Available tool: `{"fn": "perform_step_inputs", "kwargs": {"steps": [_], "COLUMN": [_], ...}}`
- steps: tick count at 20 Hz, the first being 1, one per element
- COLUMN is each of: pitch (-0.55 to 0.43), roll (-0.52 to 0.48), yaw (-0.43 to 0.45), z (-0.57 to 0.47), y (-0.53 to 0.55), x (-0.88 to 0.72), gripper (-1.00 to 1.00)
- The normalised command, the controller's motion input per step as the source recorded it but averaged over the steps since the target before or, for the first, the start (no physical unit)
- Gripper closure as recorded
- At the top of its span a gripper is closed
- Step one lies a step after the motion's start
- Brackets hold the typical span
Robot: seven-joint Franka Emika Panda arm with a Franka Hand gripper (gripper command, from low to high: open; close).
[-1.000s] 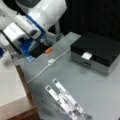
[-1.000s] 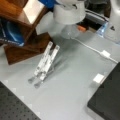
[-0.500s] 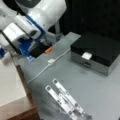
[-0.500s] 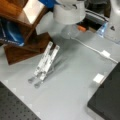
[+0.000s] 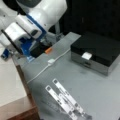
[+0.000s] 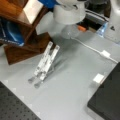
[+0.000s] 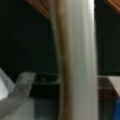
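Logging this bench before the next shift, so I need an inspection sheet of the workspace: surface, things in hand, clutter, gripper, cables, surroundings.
Surface: grey table, bare in the middle in both front views.
Things in hand: a pale upright bar fills the wrist view close to the camera; what it is cannot be told.
Clutter: folding metal stand lying flat; black box with a small white tag; small orange item.
Gripper: its blue and black parts show at the end of the white arm, at a front view's top left.
Cables: white cable with an inline block across the table.
Surroundings: wooden shelf holding a blue book; dark backdrop.
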Motion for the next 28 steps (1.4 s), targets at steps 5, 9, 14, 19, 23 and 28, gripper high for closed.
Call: {"fn": "perform_step_inputs", "kwargs": {"steps": [5, 9, 14, 19, 23, 28], "pitch": [0.148, 0.184, 0.144, 0.081, 0.012, -0.047], "roll": [-0.094, -0.11, -0.058, -0.003, 0.045, 0.074], "yaw": [0.108, 0.106, 0.068, 0.074, 0.075, 0.079], "z": [0.03, 0.08, 0.09, 0.03, -0.09, -0.2], "y": [0.3, 0.33, 0.37, 0.51, 0.53, 0.41], "x": [0.04, 0.03, 0.05, 0.06, 0.11, 0.17], "gripper": [1.0, 1.0, 1.0, 1.0, 1.0, 1.0]}}
